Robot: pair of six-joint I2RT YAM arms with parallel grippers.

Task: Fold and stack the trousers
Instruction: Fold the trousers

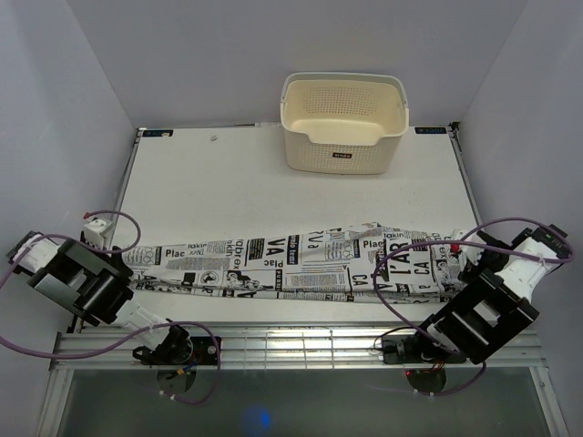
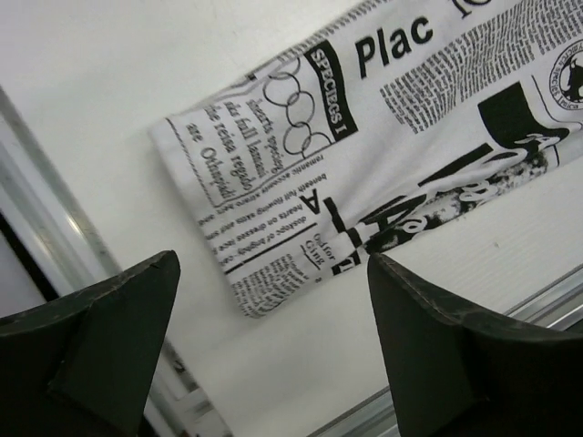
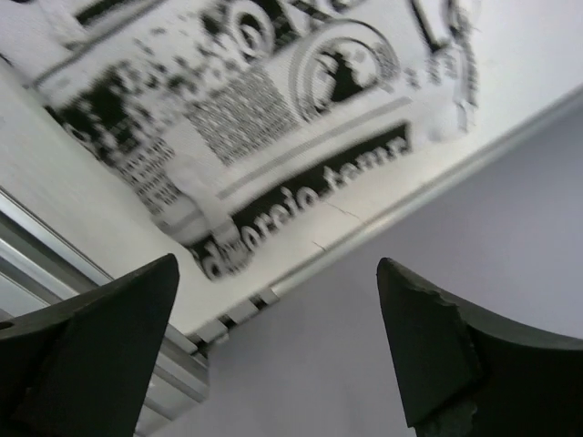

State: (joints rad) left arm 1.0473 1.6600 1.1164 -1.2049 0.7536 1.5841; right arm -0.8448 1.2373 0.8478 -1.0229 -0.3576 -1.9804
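The trousers [image 1: 301,264], white cloth with black newspaper print, lie stretched flat from left to right along the near part of the white table [image 1: 228,182]. My left gripper [image 1: 118,271] is open and empty just off their left end. The left wrist view shows that leg end [image 2: 364,146] beyond my open left gripper [image 2: 273,259]. My right gripper [image 1: 474,273] is open and empty beside their right end. In the blurred right wrist view the cloth [image 3: 255,118] lies past my open right gripper [image 3: 278,262], with the table's edge and the grey wall between the fingers.
A cream perforated basket [image 1: 343,123] stands at the back of the table, right of centre. An aluminium rail [image 1: 301,341] runs along the near edge between the arm bases. Grey walls close in the left, right and back sides.
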